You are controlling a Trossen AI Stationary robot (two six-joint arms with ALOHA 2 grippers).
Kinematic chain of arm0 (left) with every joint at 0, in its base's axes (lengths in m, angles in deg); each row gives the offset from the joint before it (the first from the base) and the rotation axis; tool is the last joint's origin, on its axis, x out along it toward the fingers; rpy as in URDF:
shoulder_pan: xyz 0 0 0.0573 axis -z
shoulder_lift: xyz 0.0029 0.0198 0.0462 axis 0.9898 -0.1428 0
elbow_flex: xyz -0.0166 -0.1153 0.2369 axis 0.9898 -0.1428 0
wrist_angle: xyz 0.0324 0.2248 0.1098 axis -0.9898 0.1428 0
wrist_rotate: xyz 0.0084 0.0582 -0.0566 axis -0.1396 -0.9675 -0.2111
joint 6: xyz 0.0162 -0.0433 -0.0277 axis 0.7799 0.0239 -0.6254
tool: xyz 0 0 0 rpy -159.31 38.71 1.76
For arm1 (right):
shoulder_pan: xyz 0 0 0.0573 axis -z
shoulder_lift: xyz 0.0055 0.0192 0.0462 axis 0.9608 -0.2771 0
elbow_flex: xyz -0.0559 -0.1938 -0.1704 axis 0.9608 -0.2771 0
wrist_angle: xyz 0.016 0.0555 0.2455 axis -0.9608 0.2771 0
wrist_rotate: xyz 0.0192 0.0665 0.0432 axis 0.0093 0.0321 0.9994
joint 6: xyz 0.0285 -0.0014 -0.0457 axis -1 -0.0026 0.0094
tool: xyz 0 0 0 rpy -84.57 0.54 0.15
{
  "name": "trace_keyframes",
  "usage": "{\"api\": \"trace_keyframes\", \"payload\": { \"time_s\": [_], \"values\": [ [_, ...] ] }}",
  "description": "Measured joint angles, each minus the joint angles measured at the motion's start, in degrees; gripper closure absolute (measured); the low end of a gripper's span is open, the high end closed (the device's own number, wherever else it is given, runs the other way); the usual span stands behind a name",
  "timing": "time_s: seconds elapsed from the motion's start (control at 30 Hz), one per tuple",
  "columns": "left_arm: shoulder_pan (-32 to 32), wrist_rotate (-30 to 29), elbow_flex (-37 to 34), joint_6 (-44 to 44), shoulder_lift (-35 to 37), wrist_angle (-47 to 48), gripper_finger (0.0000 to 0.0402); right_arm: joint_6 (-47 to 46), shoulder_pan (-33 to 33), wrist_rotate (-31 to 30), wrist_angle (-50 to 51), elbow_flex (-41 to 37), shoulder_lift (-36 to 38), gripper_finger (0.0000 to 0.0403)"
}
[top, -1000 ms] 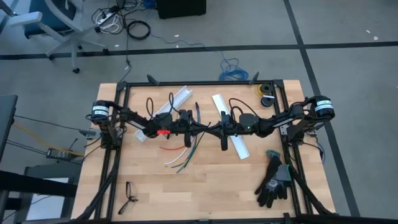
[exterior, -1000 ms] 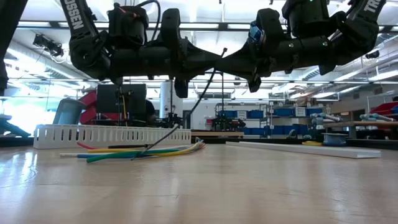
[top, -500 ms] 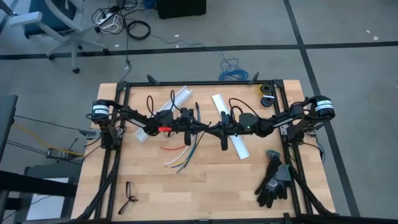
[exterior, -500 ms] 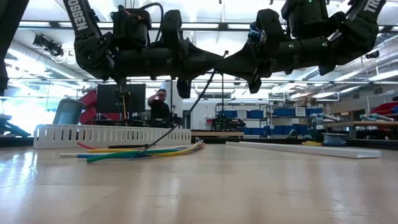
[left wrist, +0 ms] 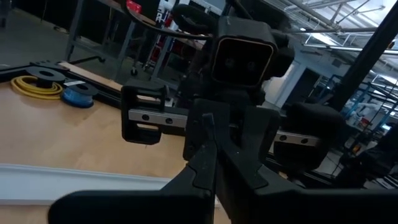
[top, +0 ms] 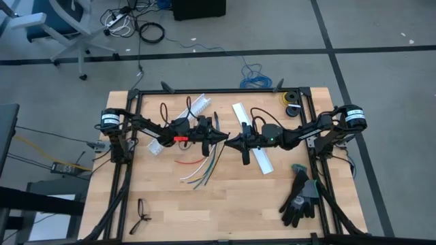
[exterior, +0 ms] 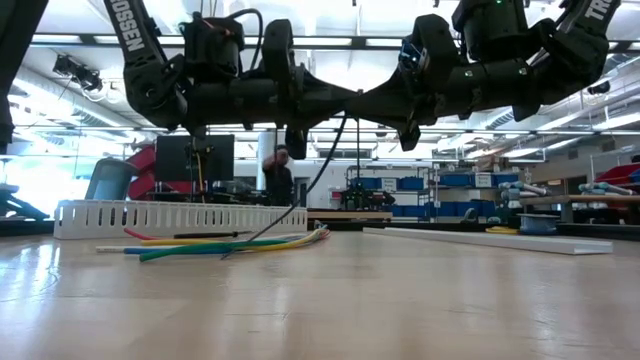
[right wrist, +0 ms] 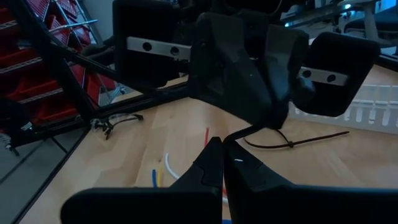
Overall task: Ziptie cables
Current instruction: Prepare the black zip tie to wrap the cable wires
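- The left pincer [top: 222, 138] and the right pincer [top: 231, 141] met tip to tip above the middle of the wooden worktop [top: 225, 197], both raised well over its surface.
- The right pincer had its fingers fully closed; in the right wrist view the two dark fingers [right wrist: 214, 163] lay pressed together.
- The left pincer was almost closed, with its fingers pinched on a thin black strip, a zip tie [exterior: 325, 165], which hung from the meeting point down to the cables.
- The cables [top: 199, 170], thin wires in red, green, blue, yellow and white, lay flat on the worktop below and a little to the left of the pincers.
- A white slotted channel [top: 178, 124] lay behind the cables, partly under the left arm, and a second white channel [top: 253, 145] lay under the right arm.
- Another black zip tie [right wrist: 292, 142] lay on the worktop near the slotted channel.
- A pair of black gloves [top: 300, 196] rested near the right front corner, and black glasses [top: 141, 216] near the left front corner.
- A person [exterior: 281, 176] stood far in the room behind.
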Motion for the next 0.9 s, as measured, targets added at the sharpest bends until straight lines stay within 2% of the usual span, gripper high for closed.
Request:
{"api": "trace_keyframes", "payload": {
  "time_s": [0.3, 0.5, 0.73, 0.9],
  "values": [
    [-0.46, -0.29, 0.10, -0.09, 0.00, 0.57, 0.0373, 0.03, -0.09, 0.79, 0.06, 0.00, 0.00, 0.0403],
    [-0.45, 2.11, 2.47, -0.02, 0.00, 6.45, 0.0373, 0.04, -0.09, 0.65, 0.64, 0.00, 0.00, 0.0403],
    [-3.04, 9.90, 1.96, 0.11, 1.61, 5.26, 0.0373, 0.04, -0.48, 0.24, 2.59, 0.00, -0.02, 0.0403],
    [-6.35, 17.83, 0.11, -1.21, 3.36, 5.42, 0.0373, 0.02, -1.97, 0.19, 3.62, 0.00, -0.04, 0.0403]
  ]
}}
